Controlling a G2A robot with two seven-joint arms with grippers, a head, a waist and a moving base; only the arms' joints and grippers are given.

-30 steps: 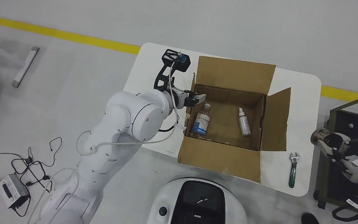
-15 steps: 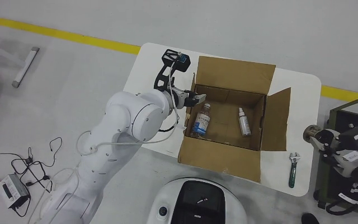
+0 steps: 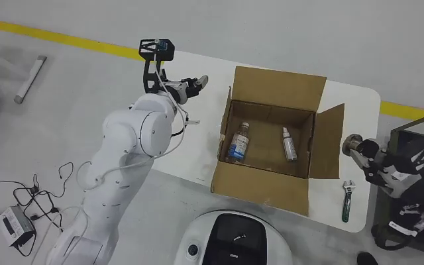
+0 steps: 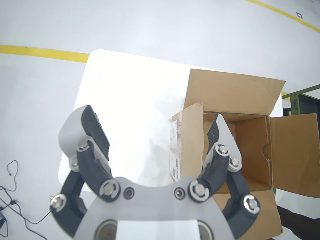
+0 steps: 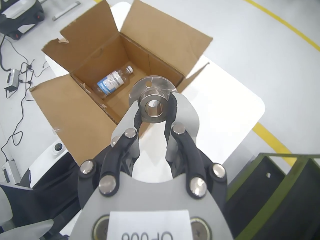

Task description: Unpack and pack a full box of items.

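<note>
Pincers first. Left pincer (image 4: 155, 126): I read its fingers as spread wide, with nothing between the pads. It is held over the white table (image 4: 120, 83). The cardboard box (image 4: 237, 93) stands ahead of its tips and toward the robot's right, apart from it.

Right pincer (image 5: 155, 109): clamped on a metal flanged fitting (image 5: 160, 86), pads on the hub, flange pointing away from the wrist. The box sits beyond its tips, open, with its flaps out.

Inside the box I see a clear bottle with a blue label (image 5: 112, 82) lying on its side at the end far from the right pincer. A small spray bottle (image 3: 289, 144) lies nearer that pincer, apart from the first. A wrench (image 3: 347, 199) with a green handle lies on the table near the right pincer, outside the box.
</note>
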